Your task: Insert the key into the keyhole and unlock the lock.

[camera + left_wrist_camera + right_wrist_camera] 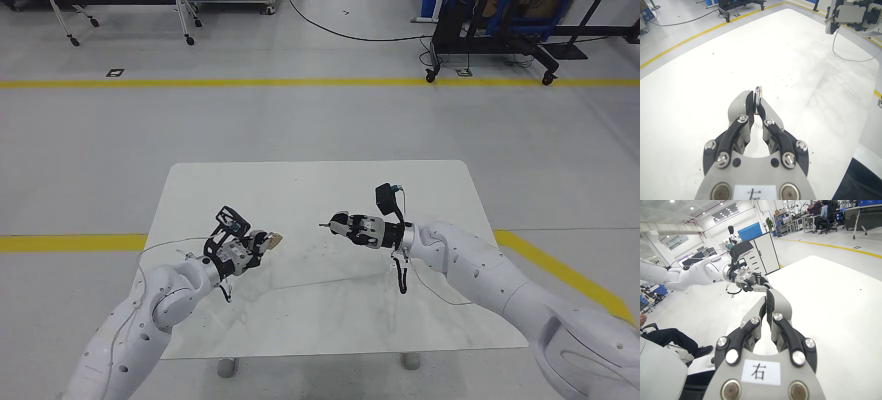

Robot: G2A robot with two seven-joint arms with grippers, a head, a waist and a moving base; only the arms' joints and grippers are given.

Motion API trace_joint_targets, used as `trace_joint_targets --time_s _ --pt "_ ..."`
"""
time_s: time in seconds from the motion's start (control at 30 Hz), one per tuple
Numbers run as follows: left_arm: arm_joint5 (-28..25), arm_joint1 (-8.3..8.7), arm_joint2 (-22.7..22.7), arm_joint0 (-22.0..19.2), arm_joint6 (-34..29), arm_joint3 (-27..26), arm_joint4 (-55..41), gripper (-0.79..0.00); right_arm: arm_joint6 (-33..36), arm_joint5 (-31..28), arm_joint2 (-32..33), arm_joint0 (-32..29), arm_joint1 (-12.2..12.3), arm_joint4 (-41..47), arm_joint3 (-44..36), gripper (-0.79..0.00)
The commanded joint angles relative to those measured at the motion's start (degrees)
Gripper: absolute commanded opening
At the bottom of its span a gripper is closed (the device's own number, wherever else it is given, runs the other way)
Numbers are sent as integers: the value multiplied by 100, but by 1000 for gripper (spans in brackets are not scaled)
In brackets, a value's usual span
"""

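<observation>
1. Top view: both arms are held over the middle of the table (300,185). The left gripper (256,244) is on the side of the left edge. The right gripper (334,226) is on the side of the right edge. The tips point at each other with a clear gap between them.

2. Left wrist view: the left gripper (757,101) has its pads closed on the lock (757,94). The silver shackle is pinched edge-on between them, with the brass body just behind it. The top view shows the lock (271,240) as only a small brass spot at the fingertips.

3. Right wrist view: the right gripper (767,299) has its pads pressed together, and they hide what they hold. The left wrist view shows a thin metal blade, the key (828,19), projecting from the right gripper (830,21). The top view shows the key (322,225) as a fine tip.

4. Surroundings: a grey cable (834,47) hangs from the right arm over the table's right edge. A yellow floor line (300,82) runs beyond the far edge. A white cabinet (765,253) stands behind the left arm.
</observation>
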Motion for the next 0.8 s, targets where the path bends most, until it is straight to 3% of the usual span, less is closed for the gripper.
trace_joint_targets --time_s 0.0,0.6,0.77 --pt "2 -1 0 -1 2 1 -4 -785 0 0 0 0 0 0 0 -785" --pt "2 -1 0 -1 2 1 -4 -785 15 22 0 -24 -1 10 -4 -785" --pt "190 -102 -60 72 720 205 -1134 -785 122 238 223 -177 -43 392 -59 -785"
